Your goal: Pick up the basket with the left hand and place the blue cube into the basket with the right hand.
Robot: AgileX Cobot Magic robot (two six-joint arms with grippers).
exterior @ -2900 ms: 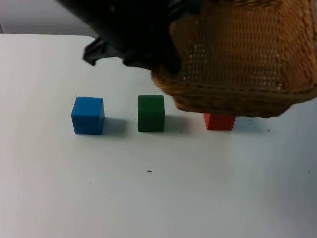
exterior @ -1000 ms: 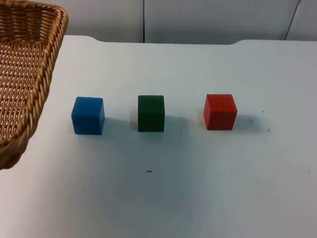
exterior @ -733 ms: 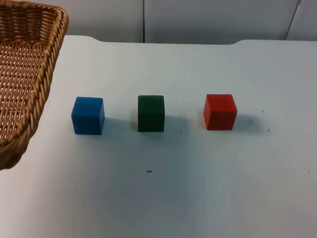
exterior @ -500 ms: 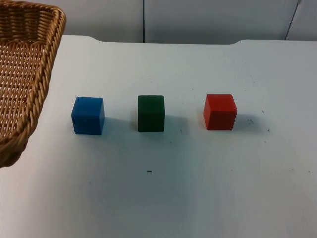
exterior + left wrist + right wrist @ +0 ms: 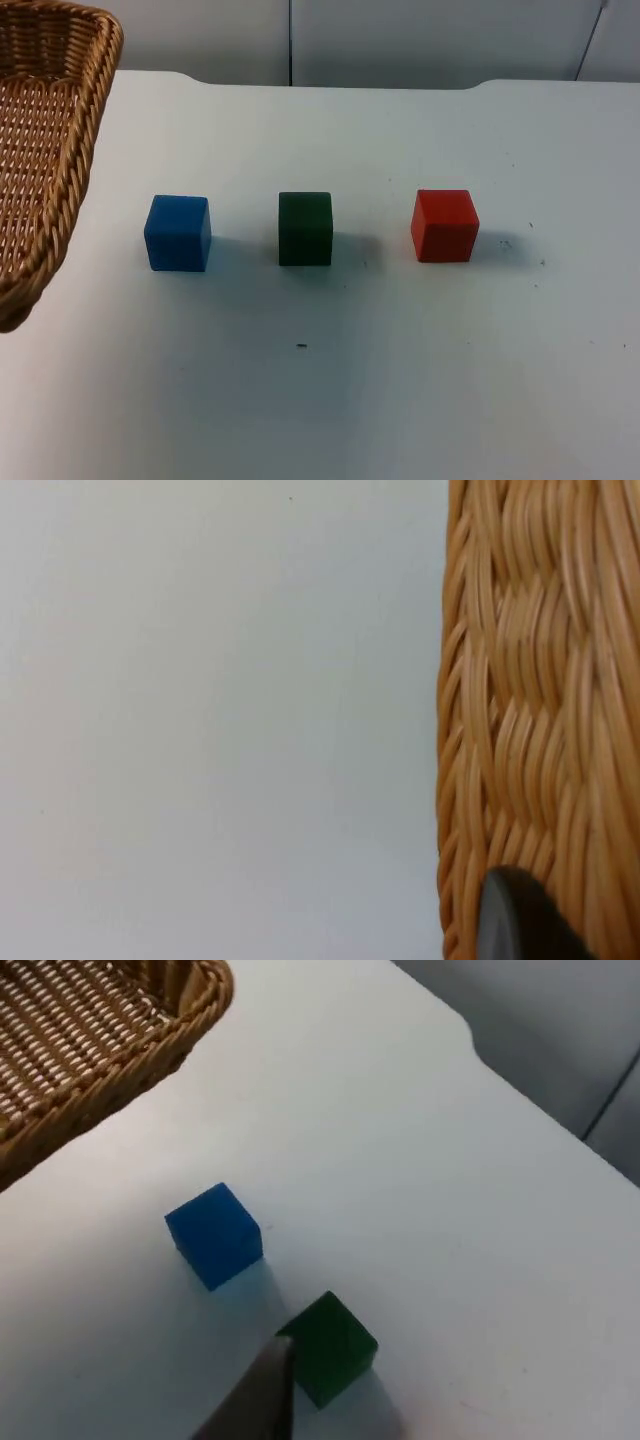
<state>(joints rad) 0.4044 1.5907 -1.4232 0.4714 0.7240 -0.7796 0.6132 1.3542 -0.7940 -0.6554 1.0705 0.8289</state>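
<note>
Left hand (image 5: 520,920) clamped on basket (image 5: 45,160) rim at far left; blue cube (image 5: 178,233) just right of it; right hand (image 5: 255,1400) out of the top view, grip state untellable.

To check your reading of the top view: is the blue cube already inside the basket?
No, the blue cube sits on the table, beside the basket.

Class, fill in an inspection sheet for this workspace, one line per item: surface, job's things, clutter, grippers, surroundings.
Surface: white table, a few dark specks.
Job's things: basket held up at the table's left side by the left gripper; blue cube on the table, apart from it.
Clutter: green cube and red cube in a row with the blue one.
Grippers: right gripper out of the top view.
Surroundings: grey wall behind the table.
</note>
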